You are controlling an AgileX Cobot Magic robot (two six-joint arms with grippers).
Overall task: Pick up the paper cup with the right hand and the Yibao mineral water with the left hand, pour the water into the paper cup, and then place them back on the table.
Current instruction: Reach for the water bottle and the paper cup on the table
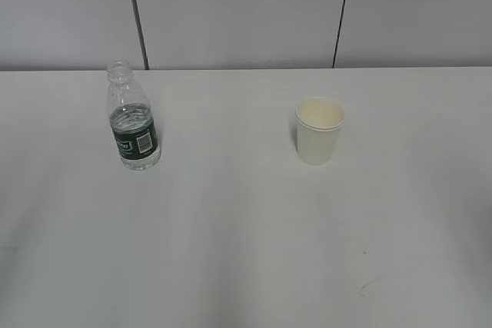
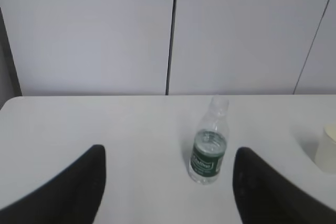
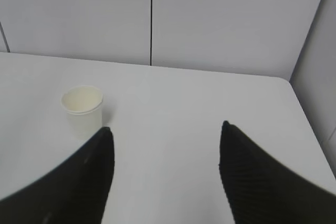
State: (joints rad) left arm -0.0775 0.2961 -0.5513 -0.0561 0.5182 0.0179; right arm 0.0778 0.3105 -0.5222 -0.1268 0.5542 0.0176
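The Yibao mineral water (image 1: 133, 119) stands upright and capless on the white table (image 1: 231, 243), at the left, with water up to its green label. The paper cup (image 1: 319, 130) stands upright to the right of the middle. Neither arm shows in the exterior view. In the left wrist view my left gripper (image 2: 168, 153) is open and empty, the bottle (image 2: 209, 148) well ahead, right of centre between the fingertips. In the right wrist view my right gripper (image 3: 165, 129) is open and empty; the cup (image 3: 83, 111) stands ahead, just beyond the left fingertip (image 3: 105, 140).
A grey panelled wall (image 1: 238, 13) runs behind the table's far edge. The cup's edge (image 2: 328, 148) shows at the right border of the left wrist view. The table's right corner (image 3: 286, 85) shows in the right wrist view. A faint scuff (image 1: 367, 288) marks the front right.
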